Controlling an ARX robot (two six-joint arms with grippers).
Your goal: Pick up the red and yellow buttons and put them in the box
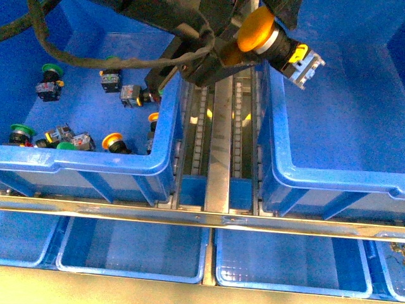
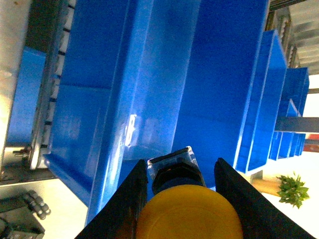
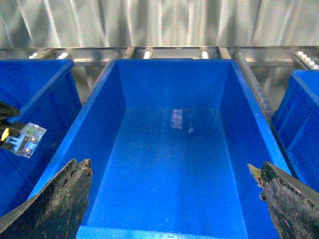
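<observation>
Trays [image 1: 133, 253] of shallow, smooth blue plastic sit nearest, with a steel rail [image 1: 209, 218] behind them. Beyond, a roller track [image 1: 218, 126] runs between two deep bins; the left bin [image 1: 95, 166] holds loose green- and yellow-capped switches [image 1: 112, 142]. The left gripper [image 2: 183, 196] clamps the yellow button [image 1: 256, 30] between black fingers [image 2: 127, 204], up by the left rim of the box [image 1: 329, 178]. Its domed cap is toward the left bin and its clear block end slants toward the box. The right gripper [image 3: 174, 209] hangs wide open over the box's glossy floor.
</observation>
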